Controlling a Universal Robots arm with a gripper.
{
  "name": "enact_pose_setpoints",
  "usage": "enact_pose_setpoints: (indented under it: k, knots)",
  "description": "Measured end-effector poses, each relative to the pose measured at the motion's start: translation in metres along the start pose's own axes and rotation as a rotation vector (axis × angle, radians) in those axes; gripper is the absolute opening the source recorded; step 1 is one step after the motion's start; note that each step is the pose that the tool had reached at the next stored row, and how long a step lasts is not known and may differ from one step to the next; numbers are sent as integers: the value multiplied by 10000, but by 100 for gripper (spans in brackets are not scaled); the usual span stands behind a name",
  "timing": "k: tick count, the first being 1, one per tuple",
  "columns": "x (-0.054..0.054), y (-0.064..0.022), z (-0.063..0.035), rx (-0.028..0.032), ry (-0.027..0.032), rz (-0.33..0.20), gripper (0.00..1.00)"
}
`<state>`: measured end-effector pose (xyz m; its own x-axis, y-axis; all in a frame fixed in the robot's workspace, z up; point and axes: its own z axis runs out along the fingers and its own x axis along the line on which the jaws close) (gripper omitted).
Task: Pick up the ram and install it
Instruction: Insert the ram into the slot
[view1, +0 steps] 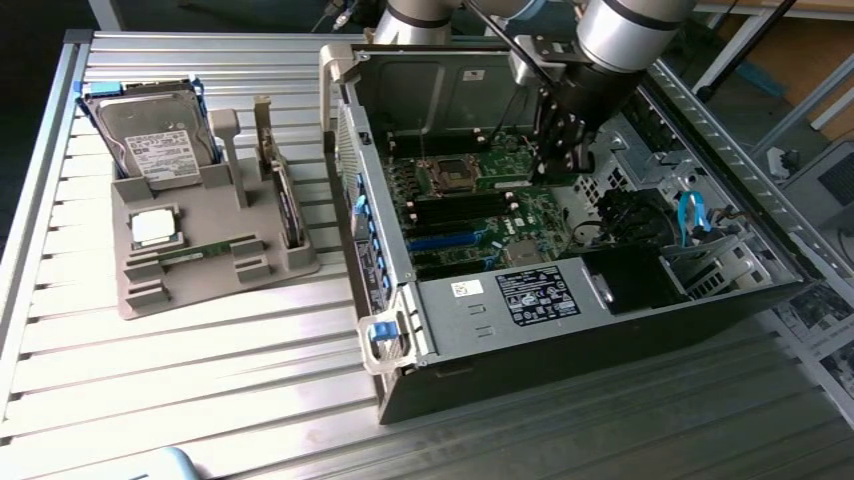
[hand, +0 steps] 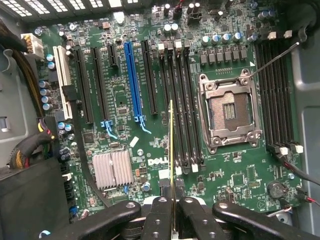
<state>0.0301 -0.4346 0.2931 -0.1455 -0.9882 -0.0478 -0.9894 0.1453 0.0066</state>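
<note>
ram (hand: 172, 140) is held on edge between the fingers (hand: 161, 220), which are clenched on its two flat faces. the wrist view therefore sees the stick as a thin greenish-yellow line running straight out from the grip. it is inside the open computer case (view1: 534, 310), over the motherboard (hand: 125, 107). i cannot tell from these views whether its lower edge touches anything or hangs just above.

what matters here is alignment. the stick's long axis runs the same way as the black memory slots (hand: 182, 100), which sit in a bank between the blue card slot (hand: 131, 80) and the empty processor socket (hand: 227, 107). the thin line lies over that bank, toward the side away from the socket. it looks parallel to the slots rather than skewed, but i cannot say which slot it sits above. the white latches (hand: 186, 169) at the end of the bank nearest the fingers sit just beside the stick.

in the exterior view the arm reaches down into the case and the fingers (view1: 561, 150) are low over the board. the case lies on its side on the slatted counter (view1: 200, 380). well apart from it, to the exterior view's left, is a grey tray (view1: 147, 290) carrying a hard drive (view1: 154, 145).

as i judge it, the pickup is done and the stick is poised over its slots, not visibly seated.
</note>
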Motion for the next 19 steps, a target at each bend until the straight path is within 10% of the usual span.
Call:
enact_pose_setpoints:
  k: [19]
  knots:
    - [5, 0, 99, 11, -2, 0, 12]
